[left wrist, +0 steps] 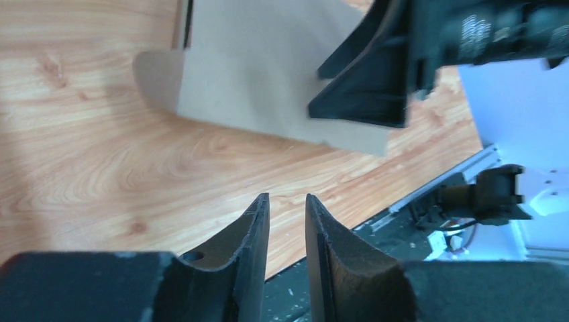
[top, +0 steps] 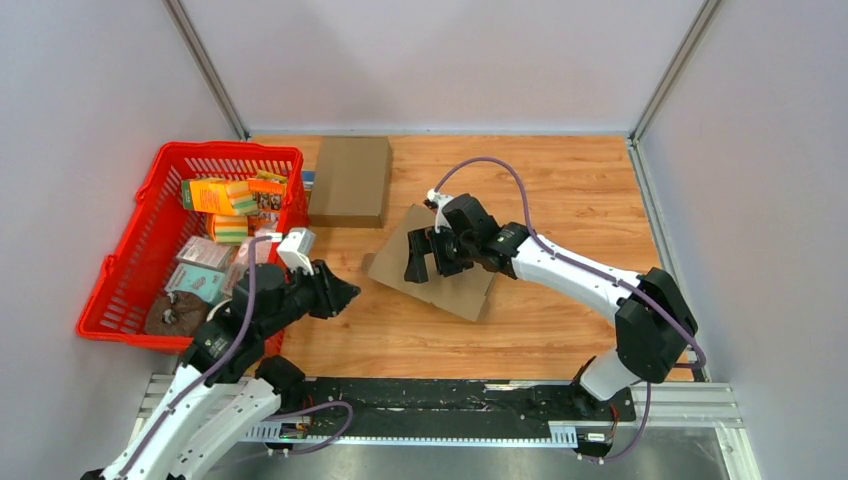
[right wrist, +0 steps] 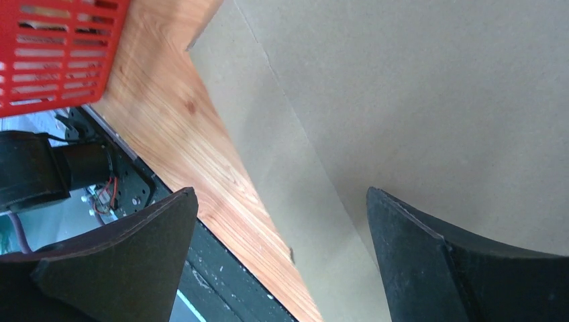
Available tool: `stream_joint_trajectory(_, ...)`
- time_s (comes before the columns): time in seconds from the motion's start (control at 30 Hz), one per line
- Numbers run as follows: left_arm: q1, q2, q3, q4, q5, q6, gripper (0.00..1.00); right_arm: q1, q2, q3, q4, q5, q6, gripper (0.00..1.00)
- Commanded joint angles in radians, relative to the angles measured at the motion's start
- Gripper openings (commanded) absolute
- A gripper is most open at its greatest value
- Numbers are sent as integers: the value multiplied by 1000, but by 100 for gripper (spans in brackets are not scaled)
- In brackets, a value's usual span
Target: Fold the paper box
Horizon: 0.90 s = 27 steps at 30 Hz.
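The paper box is a flat brown cardboard blank [top: 465,288] lying on the wooden table at mid centre. It also shows in the left wrist view [left wrist: 262,74] and in the right wrist view [right wrist: 402,87]. My right gripper [top: 430,262] is open wide and empty, low over the blank's near-left part, one finger over the cardboard and one over bare wood [right wrist: 280,192]. Its dark finger shows in the left wrist view [left wrist: 369,80]. My left gripper [top: 352,293] is to the left of the blank, apart from it, jaws almost together and empty [left wrist: 287,196].
A red basket [top: 130,250] with packets and sponges stands at the left, also seen in the right wrist view [right wrist: 54,47]. A brown box [top: 350,180] lies behind the blank. The black rail [top: 450,400] runs along the table's near edge.
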Motion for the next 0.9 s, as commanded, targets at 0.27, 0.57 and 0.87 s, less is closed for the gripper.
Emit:
stream_joint_trajectory(0.27, 2, 815, 301, 272, 63, 79, 23, -52, -196, -201, 16, -10, 24, 100)
stream_joint_trajectory(0.57, 1, 926, 186, 419, 46, 69, 22, -228, -393, -399, -45, 70, 97, 84)
stream_joint_trajectory(0.87, 1, 946, 195, 388, 54, 113, 22, -356, -340, -517, 134, -31, 140, 52)
